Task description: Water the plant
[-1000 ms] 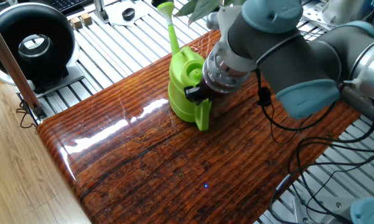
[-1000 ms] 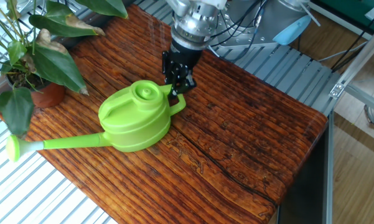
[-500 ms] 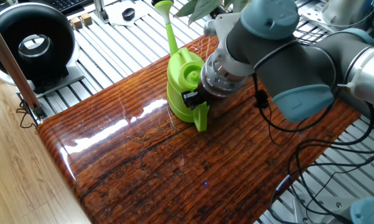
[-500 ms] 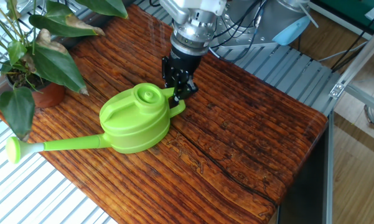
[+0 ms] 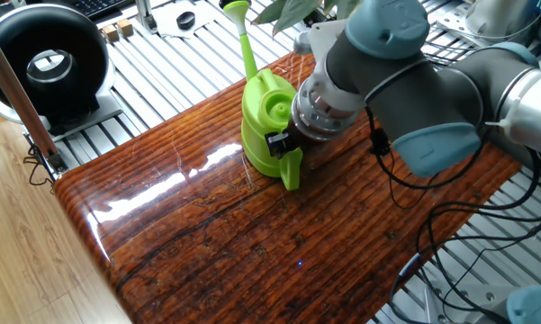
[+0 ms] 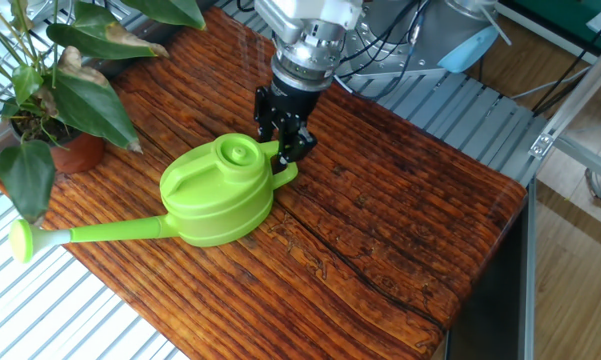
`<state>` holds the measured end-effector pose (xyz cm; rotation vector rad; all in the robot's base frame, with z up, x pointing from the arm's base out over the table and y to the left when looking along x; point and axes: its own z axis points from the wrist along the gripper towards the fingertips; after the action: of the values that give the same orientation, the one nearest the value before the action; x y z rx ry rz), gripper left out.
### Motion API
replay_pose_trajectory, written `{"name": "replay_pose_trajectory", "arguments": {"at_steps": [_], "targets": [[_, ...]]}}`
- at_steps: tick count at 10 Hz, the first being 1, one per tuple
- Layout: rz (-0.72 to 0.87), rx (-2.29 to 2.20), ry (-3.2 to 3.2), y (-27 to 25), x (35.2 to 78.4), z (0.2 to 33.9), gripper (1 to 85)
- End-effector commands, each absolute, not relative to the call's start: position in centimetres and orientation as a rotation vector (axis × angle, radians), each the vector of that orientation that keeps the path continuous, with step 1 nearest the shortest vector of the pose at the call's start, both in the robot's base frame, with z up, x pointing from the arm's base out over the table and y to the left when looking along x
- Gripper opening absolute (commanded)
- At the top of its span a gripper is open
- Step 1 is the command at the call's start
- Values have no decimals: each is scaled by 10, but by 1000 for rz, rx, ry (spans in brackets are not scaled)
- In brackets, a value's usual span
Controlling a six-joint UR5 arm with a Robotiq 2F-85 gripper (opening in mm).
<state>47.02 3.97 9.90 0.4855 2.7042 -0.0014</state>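
The plant (image 6: 50, 95) has broad dark green leaves and stands in a small terracotta pot (image 6: 75, 152) at the table's corner. In one fixed view only its leaves (image 5: 293, 11) show at the top edge. A lime-green watering can (image 6: 218, 190) sits upright on the wooden table (image 6: 380, 220), and its long spout (image 6: 90, 232) points past the table edge below the plant. It also shows in one fixed view (image 5: 268, 121). My gripper (image 6: 282, 138) is down at the can's handle (image 6: 286, 168), with a finger on each side, partly open. In one fixed view the gripper (image 5: 284, 141) is partly hidden by the wrist.
A black round device (image 5: 47, 65) stands beyond the table's left end. Slatted aluminium framing (image 5: 162, 63) surrounds the table. Cables (image 5: 432, 216) hang from the arm over the table's right side. The table edge lies close under the spout.
My gripper has come down onto the can's handle. The can has nudged a little with it. The plant has not moved.
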Motion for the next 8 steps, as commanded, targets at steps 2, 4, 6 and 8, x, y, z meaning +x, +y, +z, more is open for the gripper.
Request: {"name": "replay_pose_trajectory", "arguments": {"at_steps": [2, 4, 6, 8], "targets": [[41, 495, 2707, 48, 467, 123, 503], [93, 482, 2698, 57, 470, 133, 503], [77, 470, 2702, 54, 474, 143, 503], [19, 466, 2763, 46, 463, 149, 497]]}}
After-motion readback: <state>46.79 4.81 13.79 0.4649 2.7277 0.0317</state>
